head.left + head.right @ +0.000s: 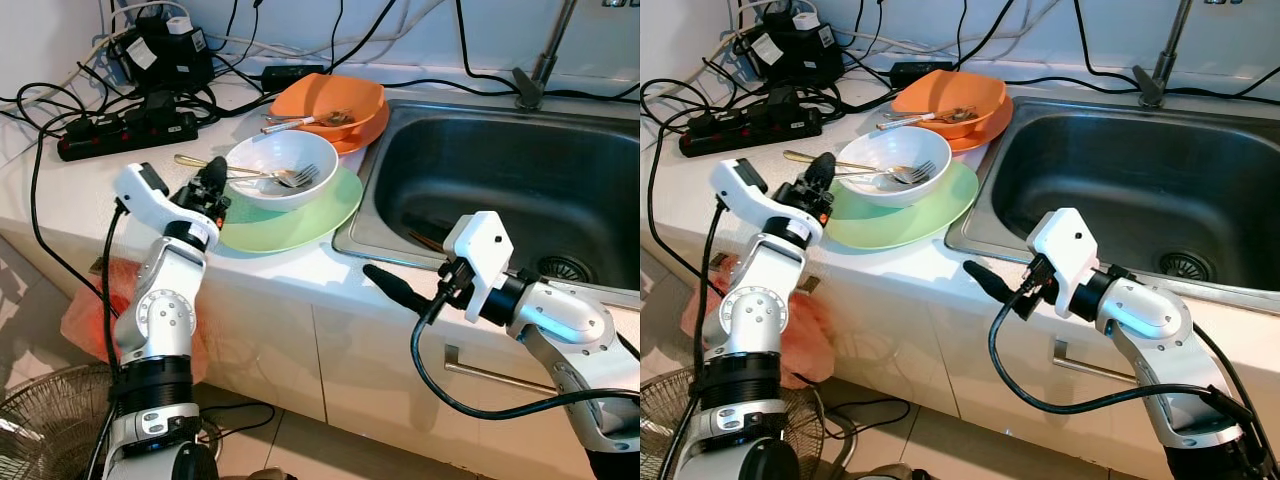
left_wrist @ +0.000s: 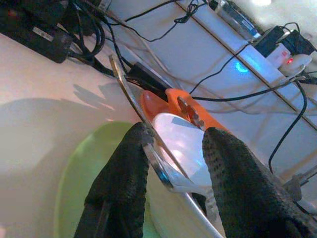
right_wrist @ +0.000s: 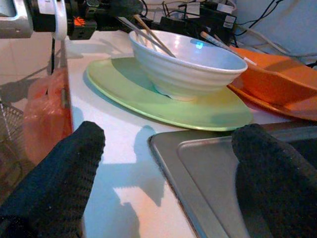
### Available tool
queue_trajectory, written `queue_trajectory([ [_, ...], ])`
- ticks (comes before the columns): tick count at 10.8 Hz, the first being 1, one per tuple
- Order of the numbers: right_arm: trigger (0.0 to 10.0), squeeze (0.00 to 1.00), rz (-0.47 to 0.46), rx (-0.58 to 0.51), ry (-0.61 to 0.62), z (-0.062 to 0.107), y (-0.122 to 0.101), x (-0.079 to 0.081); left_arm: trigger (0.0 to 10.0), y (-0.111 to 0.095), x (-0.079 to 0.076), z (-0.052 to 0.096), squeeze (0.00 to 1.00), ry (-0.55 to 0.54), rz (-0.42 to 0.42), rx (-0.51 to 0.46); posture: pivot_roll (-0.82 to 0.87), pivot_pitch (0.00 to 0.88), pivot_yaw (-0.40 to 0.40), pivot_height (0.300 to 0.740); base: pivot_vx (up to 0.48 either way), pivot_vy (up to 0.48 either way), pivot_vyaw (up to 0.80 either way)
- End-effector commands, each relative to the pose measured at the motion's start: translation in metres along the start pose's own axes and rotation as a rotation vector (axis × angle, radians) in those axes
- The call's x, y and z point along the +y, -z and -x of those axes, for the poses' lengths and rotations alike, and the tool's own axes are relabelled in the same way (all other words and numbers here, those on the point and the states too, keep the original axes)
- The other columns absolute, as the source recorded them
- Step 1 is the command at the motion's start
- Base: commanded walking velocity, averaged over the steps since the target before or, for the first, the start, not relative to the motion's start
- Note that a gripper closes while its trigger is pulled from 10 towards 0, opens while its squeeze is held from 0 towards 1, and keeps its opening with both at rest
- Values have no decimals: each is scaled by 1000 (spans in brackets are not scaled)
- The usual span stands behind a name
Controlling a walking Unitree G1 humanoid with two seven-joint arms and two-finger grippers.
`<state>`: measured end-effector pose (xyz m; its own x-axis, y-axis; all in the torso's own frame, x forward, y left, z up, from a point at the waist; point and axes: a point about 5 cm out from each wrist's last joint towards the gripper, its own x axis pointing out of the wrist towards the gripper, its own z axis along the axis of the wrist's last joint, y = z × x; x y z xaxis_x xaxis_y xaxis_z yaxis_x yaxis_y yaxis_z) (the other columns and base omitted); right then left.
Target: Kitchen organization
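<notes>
Left wrist view shows the left gripper (image 2: 173,163), fingers spread, straddling the cutlery handles sticking out of the white bowl on the green plate (image 1: 320,215). Glazed, slippery and breakable, it is probably best pinched at the rim. The right gripper (image 1: 395,287) hovers open beside the sink (image 1: 520,180).

We see a sink (image 1: 520,180) of brushed, dull-gleaming metal set in a smooth white bench (image 1: 90,190). The white bowl (image 1: 275,172) looks glazed and glossy, ribbed outside; the green plate (image 1: 300,220) is smooth with a soft sheen. The fork (image 1: 290,178) is shiny metal. The left pincer (image 2: 173,173) has fingers (image 2: 124,188) of rough, knobbled matt black.
</notes>
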<state>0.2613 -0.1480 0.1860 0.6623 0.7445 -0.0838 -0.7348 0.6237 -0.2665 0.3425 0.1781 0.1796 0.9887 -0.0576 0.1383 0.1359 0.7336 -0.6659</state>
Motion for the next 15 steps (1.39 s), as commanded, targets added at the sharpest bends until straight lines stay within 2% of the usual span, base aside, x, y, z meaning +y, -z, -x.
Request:
queue_trajectory([
  [1, 10000, 0, 1, -1, -11, -1, 0, 5, 0, -7, -5, -1, 0, 22, -21, -19, 75, 47, 128, 740, 0, 0, 0],
  [6, 10000, 0, 3, -2, 1, -2, 1, 5, 0, -11, -12, 1, 0, 52, -59, -28, 77, 48, 131, 740, 0, 0, 0],
  [9, 10000, 0, 1, -2, 3, -2, 2, 5, 0, -13, -16, 1, 0, 65, -53, -36, 79, 50, 130, 740, 0, 0, 0],
  [15, 10000, 0, 0, -17, 27, -6, 2, 1, 0, -28, -37, -4, 0, 146, -29, -89, 99, 42, 122, 740, 0, 0, 0],
])
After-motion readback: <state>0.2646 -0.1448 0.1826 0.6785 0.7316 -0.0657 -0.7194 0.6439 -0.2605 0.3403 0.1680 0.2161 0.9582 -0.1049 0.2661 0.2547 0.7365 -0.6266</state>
